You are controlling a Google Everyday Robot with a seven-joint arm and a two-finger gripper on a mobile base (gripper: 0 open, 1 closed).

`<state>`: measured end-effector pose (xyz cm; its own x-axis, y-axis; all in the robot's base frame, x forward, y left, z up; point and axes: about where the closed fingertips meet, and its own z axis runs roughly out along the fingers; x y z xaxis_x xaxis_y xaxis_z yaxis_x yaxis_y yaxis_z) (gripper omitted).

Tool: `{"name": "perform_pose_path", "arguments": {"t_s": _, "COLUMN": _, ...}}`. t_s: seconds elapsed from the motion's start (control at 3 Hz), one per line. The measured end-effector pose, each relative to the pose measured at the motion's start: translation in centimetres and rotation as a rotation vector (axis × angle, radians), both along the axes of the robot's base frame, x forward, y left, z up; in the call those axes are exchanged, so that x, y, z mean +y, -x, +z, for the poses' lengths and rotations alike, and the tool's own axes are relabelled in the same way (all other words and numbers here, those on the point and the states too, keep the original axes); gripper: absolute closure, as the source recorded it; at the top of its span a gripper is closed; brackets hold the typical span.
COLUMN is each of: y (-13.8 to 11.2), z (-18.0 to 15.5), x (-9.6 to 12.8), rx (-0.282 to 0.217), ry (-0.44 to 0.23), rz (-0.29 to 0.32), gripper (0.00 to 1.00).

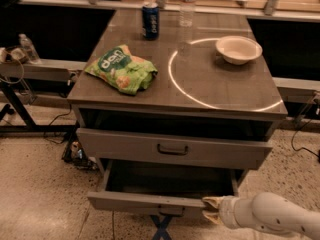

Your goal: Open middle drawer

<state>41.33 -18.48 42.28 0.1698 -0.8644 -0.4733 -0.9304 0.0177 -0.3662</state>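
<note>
The middle drawer [145,203] is the lowest one in sight, under the table [225,91]; it is pulled well out, so its dark, deep grey box lies open to view behind the flat front panel. The gripper [211,210] sits low on the right, at the right end of that front panel, at the end of a pale rounded arm [280,216] that reaches in from the lower right corner. Its two yellowish fingers [210,201] stand parted with a dark gap between them, one tip by the panel's top edge and the other by its lower edge; they clasp nothing that can be seen, and whether they press on the panel cannot be told. Above the open drawer is the upper drawer [125,146], with a dark loop handle [172,149] at its centre. On the table lie a green chip bag [121,69] towards the left, a blue can [150,20] and a clear plastic bottle [186,6] upright near the far edge, and a white bowl [238,49] on the right, just inside a painted white ring [169,71]
</note>
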Motion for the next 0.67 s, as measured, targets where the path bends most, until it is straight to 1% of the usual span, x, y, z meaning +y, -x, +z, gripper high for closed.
{"name": "perform_pose_path", "arguments": {"t_s": 0.33, "y": 0.0, "z": 0.0, "x": 0.0, "rx": 0.000, "ry": 0.000, "rz": 0.000, "gripper": 0.75}}
{"name": "perform_pose_path", "arguments": {"t_s": 0.67, "y": 1.6, "z": -0.5, "x": -0.4, "rx": 0.052, "ry": 0.025, "rz": 0.000, "gripper": 0.44}}
